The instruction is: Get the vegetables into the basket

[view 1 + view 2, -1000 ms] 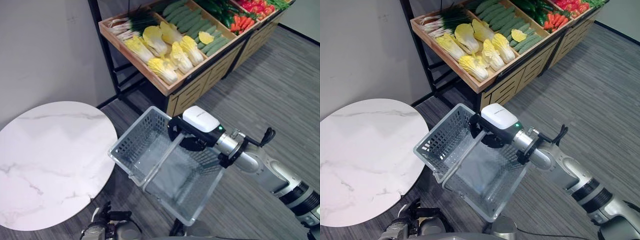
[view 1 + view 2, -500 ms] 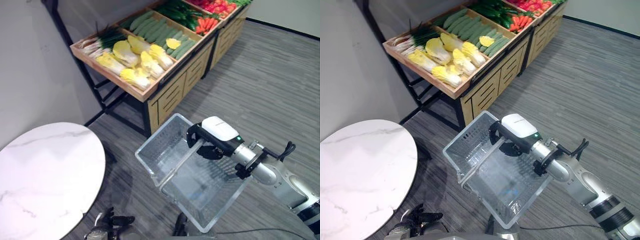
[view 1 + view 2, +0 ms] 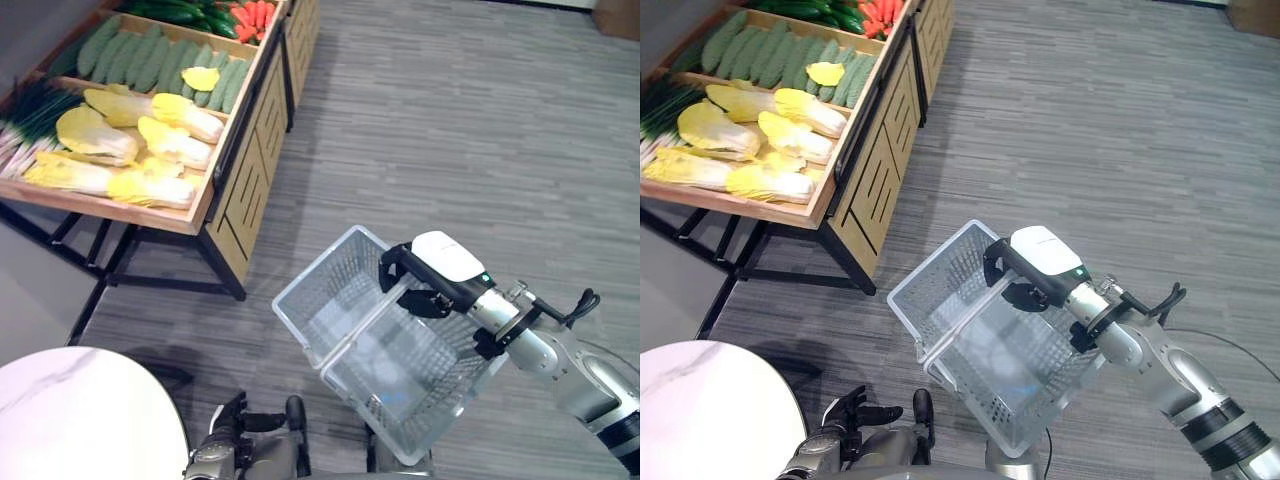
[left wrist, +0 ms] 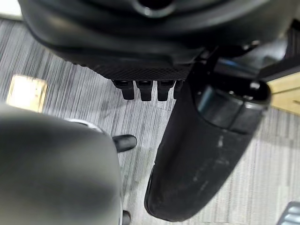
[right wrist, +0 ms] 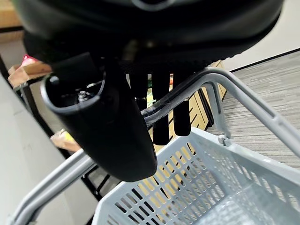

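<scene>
Floor [image 3: 480,120]: grey striped carpet, running under everything; produce stand [image 3: 245,160]: wooden, slatted front, on a black frame, at the far left; its tray holds the vegetables: pale yellow cabbages [image 3: 100,135] in the near compartment, green cucumbers [image 3: 130,60] behind them, spring onions [image 3: 25,115] at the left edge, red carrots [image 3: 250,12] at the far end; tabletop [image 3: 70,410]: round, white marble, near left corner; basket [image 3: 345,310]: grey plastic mesh, no vegetables inside, held in the air above the floor, well apart from the stand; right hand [image 3: 415,290]: dark, fingers curled over the basket's grey handle [image 5: 243,93], carrying it; left hand [image 3: 235,440]: low at the near edge, fingers relaxed and holding nothing.
</scene>
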Available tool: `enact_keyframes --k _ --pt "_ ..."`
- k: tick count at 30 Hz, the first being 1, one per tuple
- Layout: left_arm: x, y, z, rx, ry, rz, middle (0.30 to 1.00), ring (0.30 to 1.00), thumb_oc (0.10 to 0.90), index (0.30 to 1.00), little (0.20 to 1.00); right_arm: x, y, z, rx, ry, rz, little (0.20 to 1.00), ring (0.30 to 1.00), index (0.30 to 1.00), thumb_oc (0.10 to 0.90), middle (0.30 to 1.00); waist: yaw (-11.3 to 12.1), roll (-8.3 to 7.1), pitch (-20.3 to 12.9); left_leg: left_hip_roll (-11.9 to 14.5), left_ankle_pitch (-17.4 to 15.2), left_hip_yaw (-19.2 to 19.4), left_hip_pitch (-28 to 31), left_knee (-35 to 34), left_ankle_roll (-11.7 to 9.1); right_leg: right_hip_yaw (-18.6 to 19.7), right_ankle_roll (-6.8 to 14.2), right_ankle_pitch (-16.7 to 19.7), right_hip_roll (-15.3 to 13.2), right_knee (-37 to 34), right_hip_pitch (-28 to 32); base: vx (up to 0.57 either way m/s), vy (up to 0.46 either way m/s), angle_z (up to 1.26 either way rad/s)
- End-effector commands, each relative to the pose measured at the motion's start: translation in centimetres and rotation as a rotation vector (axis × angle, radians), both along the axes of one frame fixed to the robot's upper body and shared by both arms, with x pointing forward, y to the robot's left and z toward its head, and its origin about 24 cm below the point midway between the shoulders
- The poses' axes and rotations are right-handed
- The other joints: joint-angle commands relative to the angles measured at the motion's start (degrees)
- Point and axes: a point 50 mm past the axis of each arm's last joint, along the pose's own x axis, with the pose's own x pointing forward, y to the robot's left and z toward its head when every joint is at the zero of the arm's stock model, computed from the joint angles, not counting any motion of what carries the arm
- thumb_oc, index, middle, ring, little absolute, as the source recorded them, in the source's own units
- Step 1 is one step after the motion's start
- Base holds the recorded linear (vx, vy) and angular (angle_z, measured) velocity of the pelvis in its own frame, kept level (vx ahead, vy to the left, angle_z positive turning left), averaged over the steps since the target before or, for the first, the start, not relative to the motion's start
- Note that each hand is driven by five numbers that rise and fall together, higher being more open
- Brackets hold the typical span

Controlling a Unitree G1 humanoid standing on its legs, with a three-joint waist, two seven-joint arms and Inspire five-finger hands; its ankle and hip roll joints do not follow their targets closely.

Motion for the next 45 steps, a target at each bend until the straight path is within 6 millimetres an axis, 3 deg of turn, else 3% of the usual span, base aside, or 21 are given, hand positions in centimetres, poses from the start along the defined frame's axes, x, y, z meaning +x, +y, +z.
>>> enact_keyframes --k 1,4,5,6,8,14,19,22,29,33,41,45 --pt "-1.9 1.6 -0.3 0.053 0.042 0.0 1.0 1.0 0.9 1.0 1.0 1.2 1.8 5.6 0.238 -0.264 0.084 0.3 0.3 0.3 0.4 0.3 2.78 -2.91 -2.12 5.05 -10.07 3.24 3.88 4.58 -2.74 -7.02 3.63 2.56 -4.46 1.68 0.75 -0.03 0.071 -0.74" --pt "-2.1 1.6 -0.3 0.05 0.044 0.001 1.0 1.0 0.9 1.0 1.0 1.6 0.5 4.3 0.239 -0.23 0.001 0.3 0.3 0.3 0.4 0.3 2.78 -3.15 -2.45 4.91 -10.03 4.48 5.0 3.55 -2.82 -9.83 3.9 4.15 -4.88 0.53 0.88 0.01 0.039 -0.57" --pt "-2.2 1.4 -0.3 0.047 0.045 -0.017 1.0 1.0 0.9 1.0 1.0 1.8 -1.5 3.2 0.184 -0.21 -0.101 0.3 0.3 0.3 0.4 0.3 2.32 -3.1 -2.89 4.52 -10.1 4.21 5.4 3.39 -2.85 -9.13 3.82 4.62 -4.73 -0.73 1.36 0.05 0.026 -0.04" --pt "-2.2 1.4 -0.4 0.047 0.045 -0.019 1.0 1.0 0.9 1.0 1.0 1.8 -1.5 3.2 0.184 -0.21 -0.102 0.3 0.3 0.3 0.4 0.3 2.38 -3.07 -2.89 4.53 -10.11 4.2 5.45 3.37 -2.85 -9.15 3.82 4.66 -4.71 -0.82 1.44 0.06 0.036 -0.04" --pt "-2.4 1.2 -0.4 0.042 0.05 -0.027 1.0 1.0 0.9 1.0 1.0 1.7 -4.0 1.4 0.138 -0.152 -0.221 0.3 0.3 0.3 0.4 0.3 1.77 -2.93 -3.52 4.45 -10.13 4.33 6.12 3.0 -3.1 -9.39 3.76 4.74 -4.76 -2.68 2.5 0.06 0.016 -0.02" --pt "-2.8 1.1 -0.5 0.055 0.047 -0.042 1.0 1.0 0.9 1.0 1.0 0.1 -9.6 -2.6 0.122 -0.055 -0.508 0.3 0.3 0.3 0.4 0.3 0.71 -2.18 -4.88 5.11 -9.66 5.12 7.69 1.75 -4.09 -9.7 3.91 4.5 -4.09 -5.82 4.64 0.04 -0.034 -0.02" --pt "-3.2 0.8 -0.6 0.056 0.047 -0.04 1.0 1.0 0.9 1.0 1.0 -1.2 -12.3 -5.3 0.101 -0.016 -0.67 0.3 0.3 0.3 0.4 0.3 -0.11 -1.33 -5.4 5.94 -8.91 5.87 8.51 0.77 -4.98 -8.7 3.9 3.72 -3.23 -5.82 4.27 0.03 -0.06 -0.13" --pt "-3.4 0.2 -0.7 0.059 0.056 -0.045 1.0 1.0 0.9 1.0 1.0 -2.8 -14.1 -8.1 0.122 0.04 -0.817 0.3 0.3 0.3 0.4 0.3 -1.01 -0.53 -5.16 6.62 -8.6 6.18 8.33 1.34 -5.77 -8.31 3.47 3.13 -2.55 -5.82 4.31 0.04 -0.093 -0.12" --pt "-4.2 -1.1 -1.1 0.042 0.072 -0.029 1.0 1.0 0.9 1.0 1.0 -5.3 -15.4 -10.8 0.179 0.029 -0.994 0.3 0.3 0.3 0.4 0.3 -1.88 0.07 -4.63 7.34 -9.05 6.1 7.55 3.12 -6.32 -8.08 2.84 2.35 -2.11 -5.82 4.51 0.03 -0.055 -0.03" --pt "-5.0 -1.6 -1.4 0.039 0.098 0.012 1.0 1.0 0.9 1.0 1.0 -7.9 -15.7 -13.8 0.234 0.098 -1.139 0.3 0.3 0.3 0.4 0.3 -2.43 0.28 -3.78 8.2 -9.63 5.66 7.27 4.31 -6.36 -8.27 1.4 0.55 -1.26 -3.98 5.26 0.04 -0.053 0.01" --pt "-5.0 -1.5 -1.3 0.046 0.092 0.039 1.0 1.0 0.9 1.0 1.0 -9.6 -14.5 -16.5 0.2 0.214 -1.146 0.3 0.3 0.3 0.4 0.3 -2.61 0.44 -3.25 9.03 -8.61 5.47 8.44 2.85 -6.7 -8.28 0.64 -1.4 -0.3 -1.35 4.6 0.02 -0.041 0.05" --pt "-4.0 -1.4 -1.0 0.066 0.063 0.045 1.0 1.0 0.9 1.0 1.0 -9.1 -13.1 -17.1 0.178 0.257 -1.076 0.3 0.3 0.3 0.4 0.3 -2.6 1.12 -2.01 9.96 -7.91 4.74 7.53 3.39 -7.07 -7.96 -0.29 -3.17 -0.12 1.53 3.27 -0.04 -0.062 0.05"
